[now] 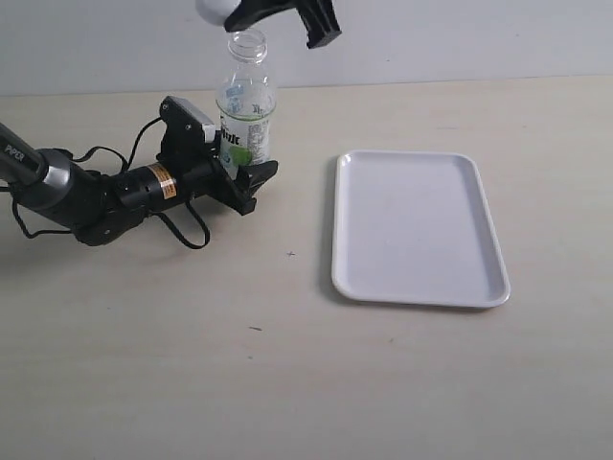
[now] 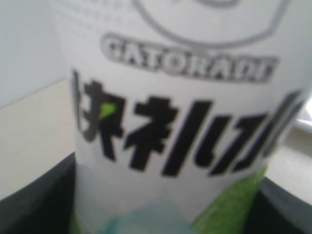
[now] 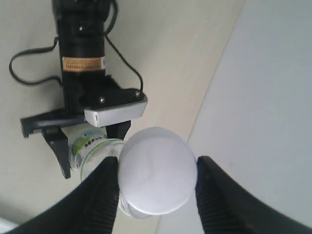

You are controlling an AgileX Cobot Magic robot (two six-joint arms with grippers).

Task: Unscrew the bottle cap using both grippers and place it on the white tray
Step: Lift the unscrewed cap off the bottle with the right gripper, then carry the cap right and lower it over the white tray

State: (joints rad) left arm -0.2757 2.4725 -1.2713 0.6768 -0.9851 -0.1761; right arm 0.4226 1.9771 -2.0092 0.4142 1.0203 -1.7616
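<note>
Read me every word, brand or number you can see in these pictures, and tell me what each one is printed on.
"GATORADE": on the label of the bottle, seen in the left wrist view.
"PiPER": on the left arm, seen in the exterior view.
Bold dark characters under the brand name: stylised and blurred, not readable.
Print on the left arm's copper band: too small to read.

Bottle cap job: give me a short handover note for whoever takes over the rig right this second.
Left gripper: shut on the bottle, holding it upright on the table.
Right gripper: shut on the bottle cap, held just above the open neck.
White tray: right of the bottle in the exterior view, apart from it.
Done: cap is unscrewed and off.
Left: carry the cap to the tray and release it.
</note>
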